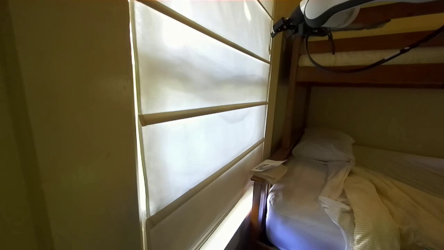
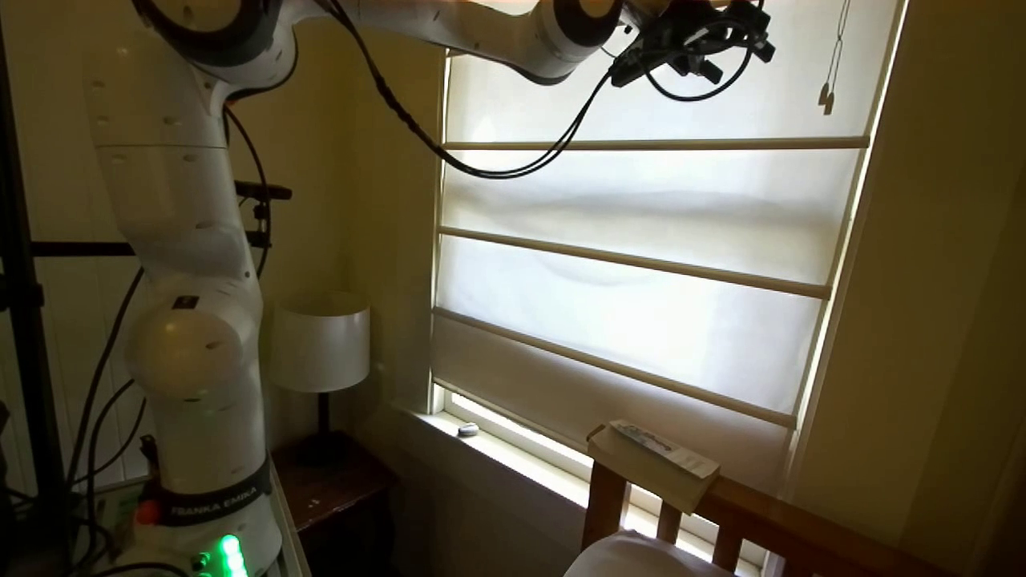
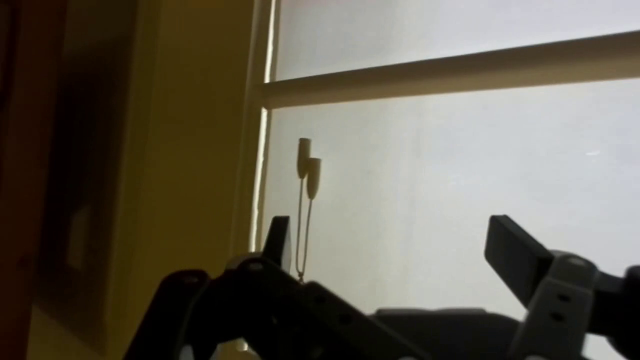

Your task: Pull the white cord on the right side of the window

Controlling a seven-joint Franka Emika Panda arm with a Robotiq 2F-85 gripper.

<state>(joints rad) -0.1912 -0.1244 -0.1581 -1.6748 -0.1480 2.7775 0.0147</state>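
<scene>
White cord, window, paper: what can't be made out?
White cord: top cut off by the picture edge in an exterior view.
Cord past its strands' join: behind the gripper, wrist view.
Window: glass mostly covered by shade, all views.
Paper: print too small in both exterior views.

Yellowish walls (image 2: pixel 954 264) are left largely in shade, and the side of a pale mattress (image 1: pixel 295 215) is tinged blue by the light. It is borne by a wooden bunk bed (image 1: pixel 381 76) (the upper level is fenced with rails (image 1: pixel 360 43)), with rumpled cream bedding (image 1: pixel 374 205) and a pillow (image 1: pixel 322 144) laid below. A white-shaded lamp (image 2: pixel 321 344) is set on a small reddish-brown desk (image 2: pixel 345 487).
</scene>
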